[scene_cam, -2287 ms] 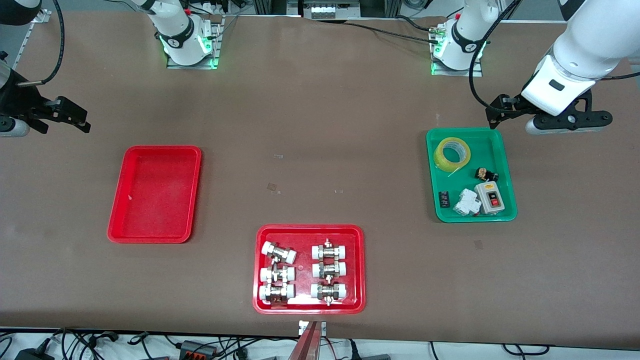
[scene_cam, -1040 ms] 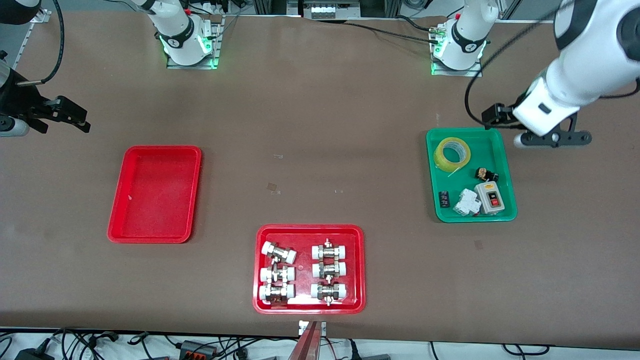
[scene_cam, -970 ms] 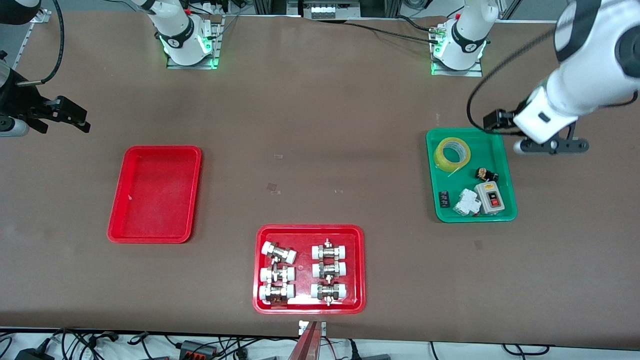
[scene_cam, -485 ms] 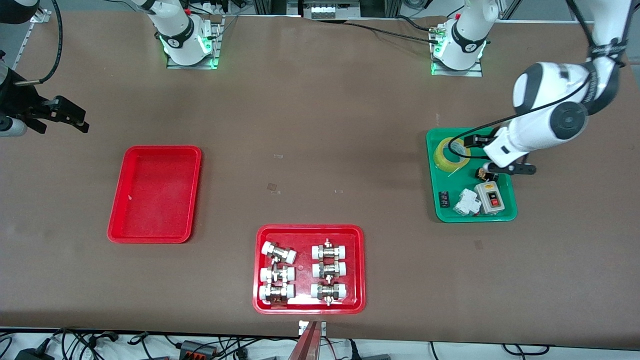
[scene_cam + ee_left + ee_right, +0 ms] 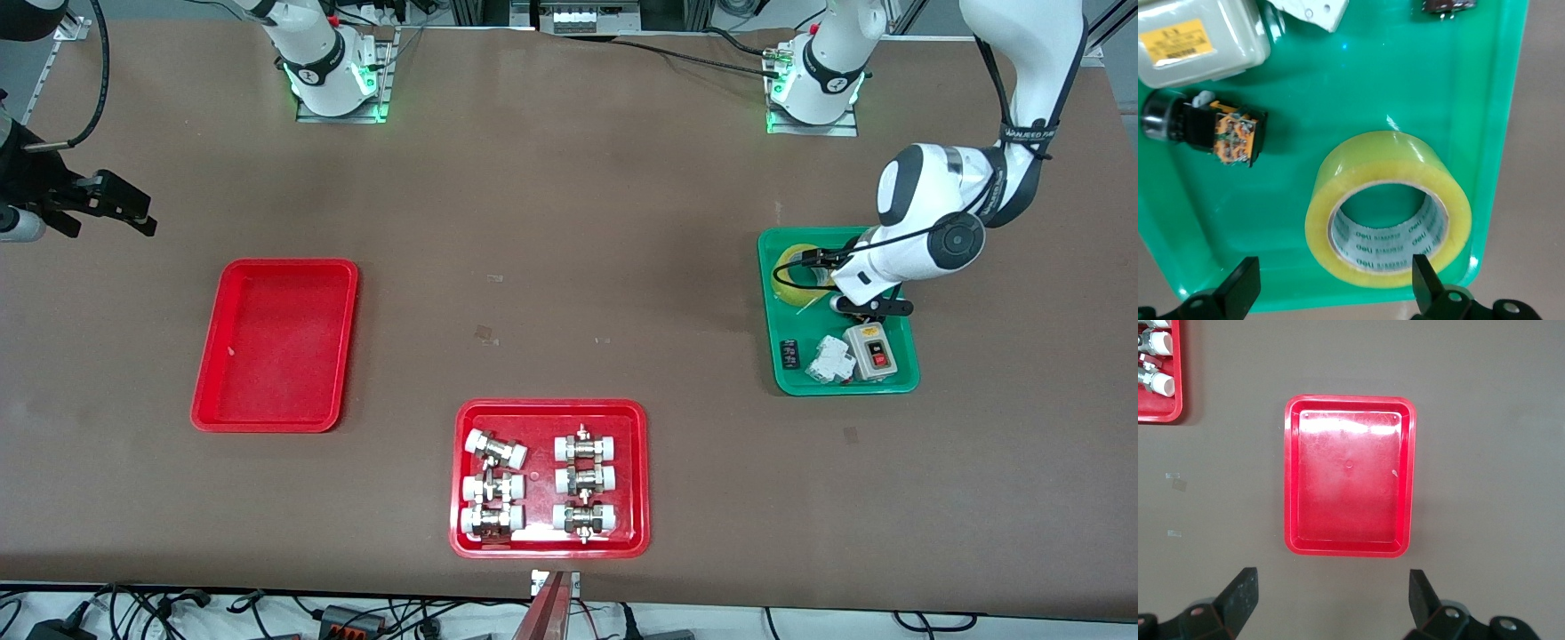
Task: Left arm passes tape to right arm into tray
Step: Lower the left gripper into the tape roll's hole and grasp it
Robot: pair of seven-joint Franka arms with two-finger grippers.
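The left arm's hand [image 5: 1331, 293] hangs low over the green tray [image 5: 898, 382] at the left arm's end of the table [image 5: 569, 222], its two black fingers [image 5: 1239, 287] spread wide and holding nothing. The tape [image 5: 1388, 209] lies flat in that green tray, in the corner farther from the front camera, beside the rim; in the left wrist view one fingertip sits at the roll's outer edge and the other is well clear of it. A black-and-orange part [image 5: 1208, 128] and a grey switch box [image 5: 1198, 40] share the tray, apart from the roll. The right arm's hand [image 5: 1331, 603] waits in the air with its fingers wide apart and empty, near the plain red tray [image 5: 276, 422]. A second red tray [image 5: 551, 547] with metal fittings [image 5: 538, 484] sits nearest the front camera.
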